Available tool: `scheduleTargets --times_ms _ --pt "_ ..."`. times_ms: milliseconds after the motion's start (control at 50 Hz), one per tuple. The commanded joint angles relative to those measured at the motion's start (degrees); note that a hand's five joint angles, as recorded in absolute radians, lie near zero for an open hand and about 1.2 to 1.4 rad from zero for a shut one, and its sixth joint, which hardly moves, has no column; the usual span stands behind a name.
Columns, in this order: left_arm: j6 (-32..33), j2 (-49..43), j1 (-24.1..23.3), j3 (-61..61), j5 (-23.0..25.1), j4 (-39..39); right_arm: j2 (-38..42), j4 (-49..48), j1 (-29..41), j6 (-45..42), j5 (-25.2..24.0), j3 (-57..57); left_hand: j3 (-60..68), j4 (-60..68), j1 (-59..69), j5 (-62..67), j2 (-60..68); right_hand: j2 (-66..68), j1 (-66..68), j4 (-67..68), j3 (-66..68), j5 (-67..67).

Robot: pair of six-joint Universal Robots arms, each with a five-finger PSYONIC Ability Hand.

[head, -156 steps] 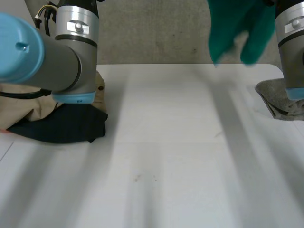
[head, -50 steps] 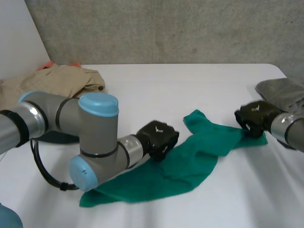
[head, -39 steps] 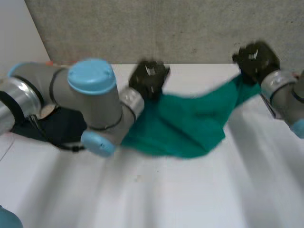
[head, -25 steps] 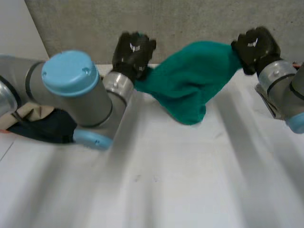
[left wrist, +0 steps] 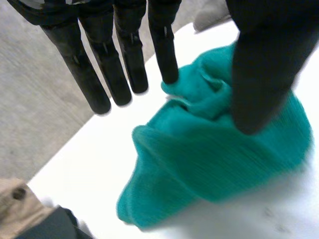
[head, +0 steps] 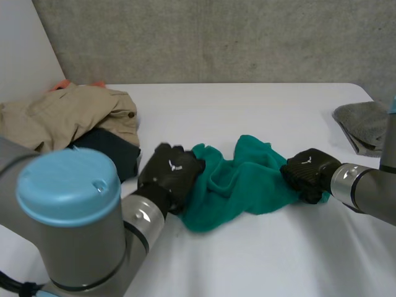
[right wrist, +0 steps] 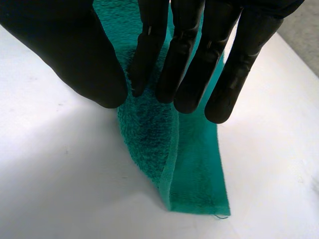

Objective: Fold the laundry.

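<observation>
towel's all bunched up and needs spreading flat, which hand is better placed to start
Right, probably. The right hand pinches the towel between thumb and fingers at a flat hemmed edge near a corner, so it could pull straight outward. The left hand sits at the crumpled end.

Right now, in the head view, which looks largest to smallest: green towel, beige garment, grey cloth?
1. The beige garment and the green towel: about alike, the towel bunched; I cannot rank them.
2. The grey cloth: clearly smallest.
</observation>
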Motion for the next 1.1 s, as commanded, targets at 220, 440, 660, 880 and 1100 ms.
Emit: scheduleTargets --times_ms 220,440,660,880,1100 --pt "13.1 -17.5 6.2 17.8 18.4 8.1 -2.4 -5.4 -2.0 0.0 -0.2 7.0 -3.6 -3.7 -0.6 -3.7 -3.2 12.7 23.5 11.9 12.1 13.7" --pt "18.0 -30.4 7.2 27.1 26.3 4.9 -2.4 -5.6 -3.7 -0.1 -0.5 8.9 -2.4 -2.5 0.6 -2.5 -2.1 12.7 23.5 11.9 12.1 13.7" --pt "20.4 -33.2 7.2 30.9 27.8 1.6 -2.4 -6.8 -4.4 0.0 -0.4 9.6 41.1 41.0 44.1 40.9 41.4 12.7 23.5 11.9 12.1 13.7" --pt "20.7 -24.5 8.2 26.0 19.3 2.5 -4.3 -5.8 -5.7 0.1 -0.1 8.0 45.8 45.7 48.8 45.7 46.2 12.7 23.5 11.9 12.1 13.7" --pt "20.0 -7.5 8.3 13.5 12.5 3.3 -9.6 -3.8 -6.3 4.6 -1.9 6.7 45.8 45.7 48.8 45.7 46.2 -45.8 -34.9 -46.5 -46.3 -44.8"
